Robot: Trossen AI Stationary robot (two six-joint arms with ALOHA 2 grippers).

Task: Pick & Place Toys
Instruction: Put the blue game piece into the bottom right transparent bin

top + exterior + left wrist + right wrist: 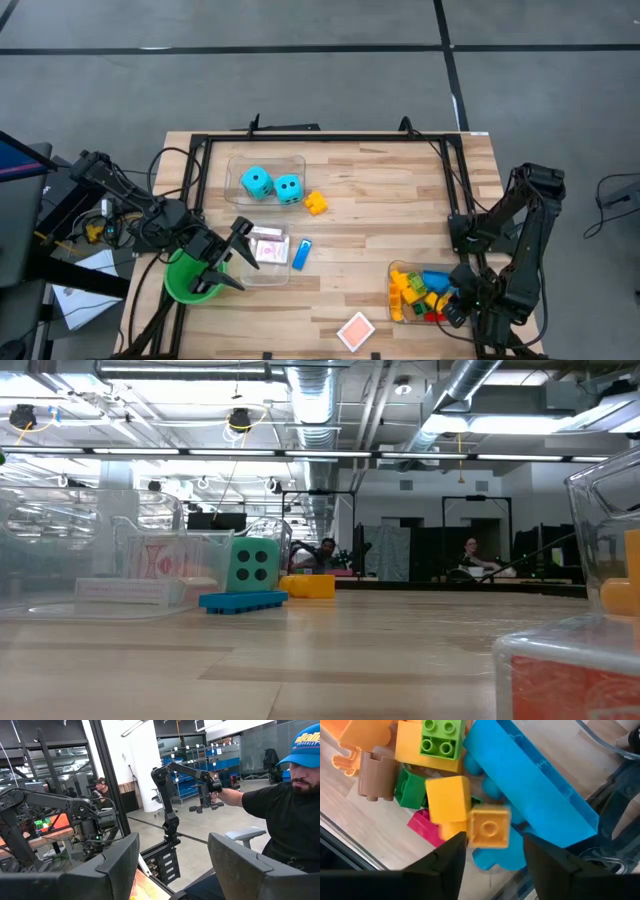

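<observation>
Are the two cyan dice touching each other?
Cannot tell. In the high view the left die and the right die sit side by side in the clear bin, edges meeting with no plain gap or contact.

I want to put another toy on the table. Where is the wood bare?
Bare: the middle of the table, between the yellow brick and the brick bin, and the far right part. Crowded: the left, around the dice bin, card bin, blue brick and green cup.

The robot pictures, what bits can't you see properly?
- Left gripper: its wrist view faces the room, and from above it covers part of the green cup.
- Small yellow brick: blurred in the right wrist view; grip unclear.
- Playing card: cut off by the low view's edge.
</observation>
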